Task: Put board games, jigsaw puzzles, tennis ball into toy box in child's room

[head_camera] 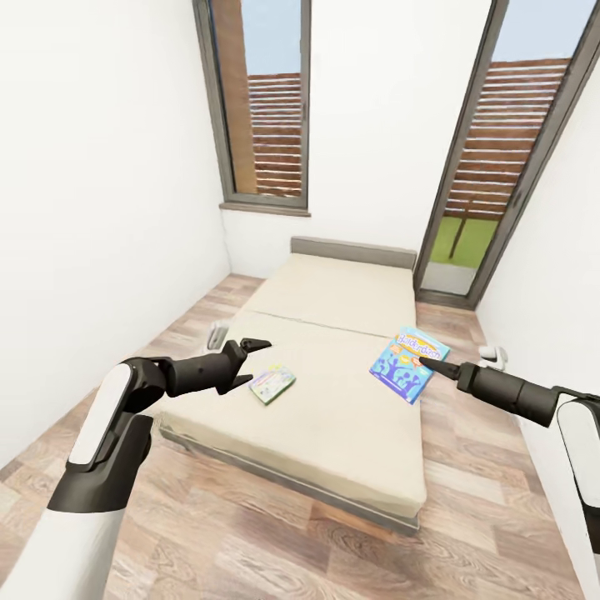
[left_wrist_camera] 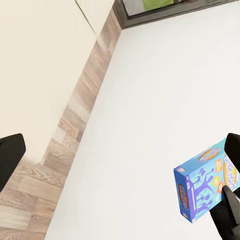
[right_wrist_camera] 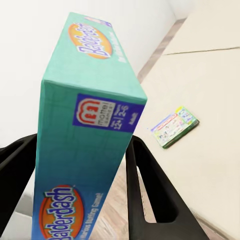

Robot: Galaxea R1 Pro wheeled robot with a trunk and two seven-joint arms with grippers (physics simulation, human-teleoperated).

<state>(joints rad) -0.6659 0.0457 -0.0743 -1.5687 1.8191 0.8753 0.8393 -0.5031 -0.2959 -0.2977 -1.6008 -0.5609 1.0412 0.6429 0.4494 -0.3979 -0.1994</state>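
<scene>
A blue board game [head_camera: 409, 363] lettered Balderdash hangs tilted over the right side of the bed [head_camera: 333, 425], with my right gripper [head_camera: 431, 367] shut on its edge. In the right wrist view the same blue game box [right_wrist_camera: 85, 125] is clamped between the two black fingers [right_wrist_camera: 150, 190]. A smaller green-edged board game [head_camera: 272, 384] lies flat on the beige mattress near its front left; it also shows as the green-edged box [right_wrist_camera: 175, 126]. My left gripper [head_camera: 250, 363] hovers open just left of it, nothing between its fingers. The left wrist view catches the blue box [left_wrist_camera: 205, 187] across the mattress.
White walls close in on both sides of the bed. A tall window [head_camera: 265, 100] and a glass door [head_camera: 500, 158] stand behind the grey headboard [head_camera: 352, 250]. Small white parts of my arms show above the wood-plank floor [head_camera: 275, 533] beside the bed.
</scene>
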